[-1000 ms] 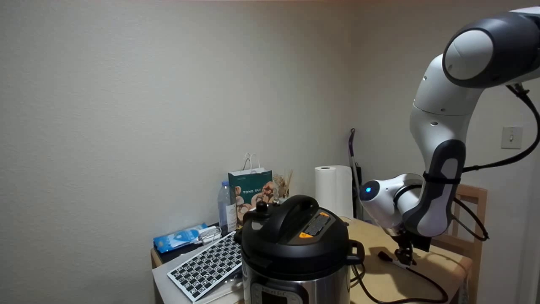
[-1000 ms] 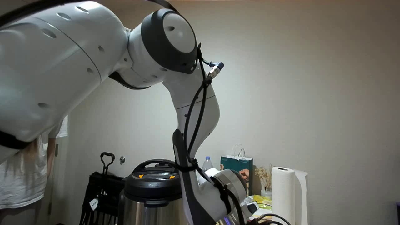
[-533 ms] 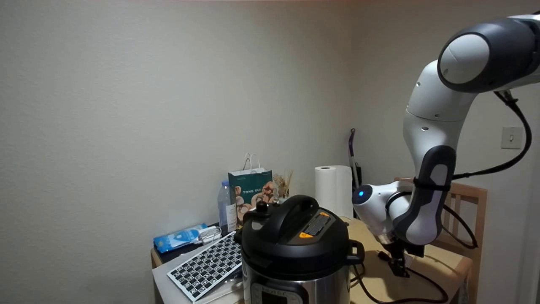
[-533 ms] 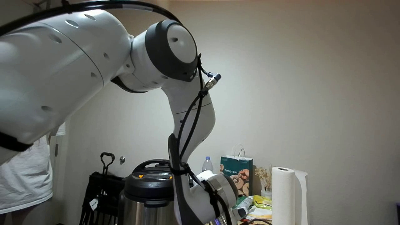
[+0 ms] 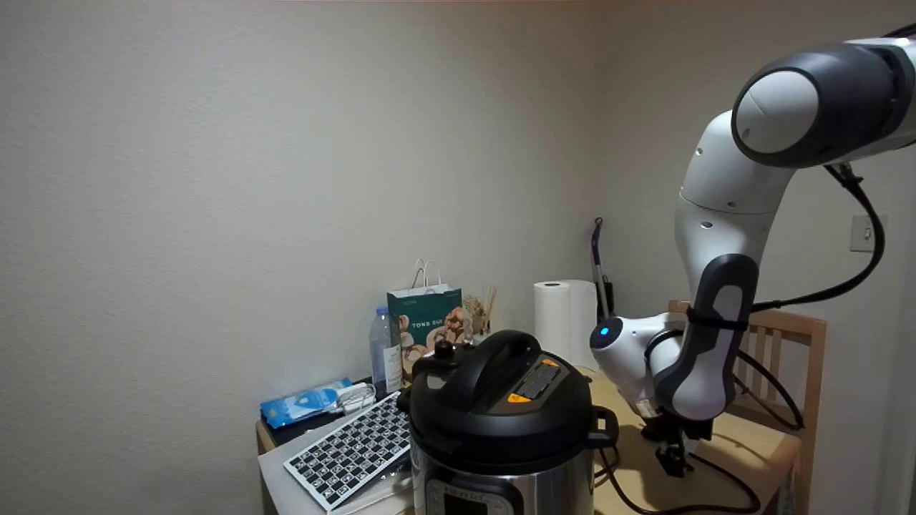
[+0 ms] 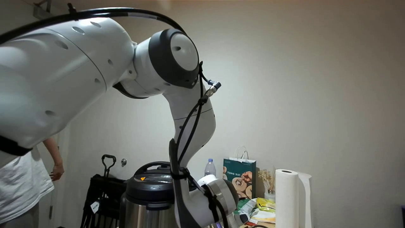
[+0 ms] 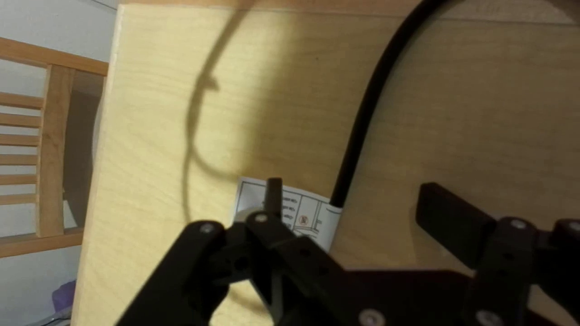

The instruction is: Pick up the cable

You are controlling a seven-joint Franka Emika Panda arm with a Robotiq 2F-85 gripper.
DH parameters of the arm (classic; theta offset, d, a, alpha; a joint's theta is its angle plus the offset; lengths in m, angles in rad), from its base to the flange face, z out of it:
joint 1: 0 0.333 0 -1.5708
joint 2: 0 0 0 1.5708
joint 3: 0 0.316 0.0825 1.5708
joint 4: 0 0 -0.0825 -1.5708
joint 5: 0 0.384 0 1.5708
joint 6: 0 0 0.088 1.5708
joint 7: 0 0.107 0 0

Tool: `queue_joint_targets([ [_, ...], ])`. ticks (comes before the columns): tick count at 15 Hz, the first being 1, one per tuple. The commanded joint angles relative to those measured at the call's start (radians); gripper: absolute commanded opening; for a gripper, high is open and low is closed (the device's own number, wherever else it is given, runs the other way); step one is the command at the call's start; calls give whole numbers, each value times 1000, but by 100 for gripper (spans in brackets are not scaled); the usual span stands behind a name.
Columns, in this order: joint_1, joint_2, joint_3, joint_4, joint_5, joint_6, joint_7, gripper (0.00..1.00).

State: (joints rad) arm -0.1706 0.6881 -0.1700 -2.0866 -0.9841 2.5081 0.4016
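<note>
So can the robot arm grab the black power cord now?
Probably yes: in the wrist view, the gripper is open, its jaws on either side of the black power cord. The cord's printed white label, partly behind one jaw, might get caught too. The gripper's fingers are down near the table top.

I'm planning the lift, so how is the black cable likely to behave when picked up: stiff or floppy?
Probably floppy: the cable lies in loose curves, so it would likely sag. It may tug, since part runs out of sight behind the pressure cooker in an exterior view. Its white label sticks out sideways and might fold if pinched.
</note>
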Motion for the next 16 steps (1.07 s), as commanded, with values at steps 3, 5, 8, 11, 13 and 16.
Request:
queue_joint_targets([
  [3, -53, -35, 19, -23, 185, 27, -233, 37],
  [5, -69, -49, 24, -28, 258, 30, -332, 25],
  [8, -107, -68, 35, -19, 395, -2, -507, 6],
  [11, -137, -54, 30, 40, 534, -97, -670, 2],
  [13, -142, -31, 14, 96, 570, -177, -744, 5],
  [16, -121, -32, -13, 97, 555, -165, -725, 34],
])
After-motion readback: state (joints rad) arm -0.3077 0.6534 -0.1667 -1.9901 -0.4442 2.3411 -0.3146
